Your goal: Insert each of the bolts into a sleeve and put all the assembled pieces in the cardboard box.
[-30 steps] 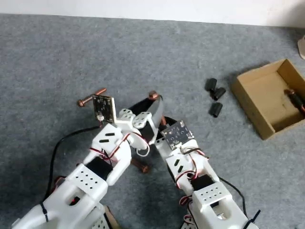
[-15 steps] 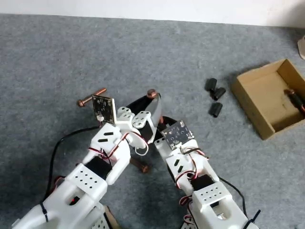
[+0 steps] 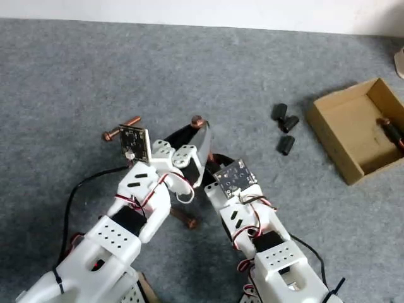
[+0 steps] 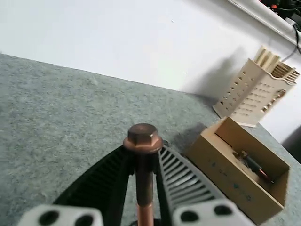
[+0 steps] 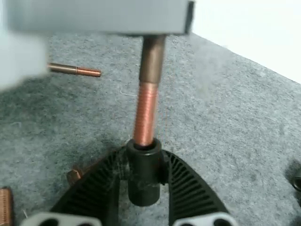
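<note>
With our left claw (image 4: 143, 151) clenched on the bolt (image 4: 142, 139) and our right claw (image 5: 143, 157) clenched on the sleeve (image 5: 142, 181), well apart from the box (image 3: 327, 136), we judge that any tilt between them could jam the barely entered threads or twist the bolt loose.

claw (image 5: 141, 186) grips sleeve (image 5: 143, 181), bolt (image 5: 148, 101) tip inside.
</note>
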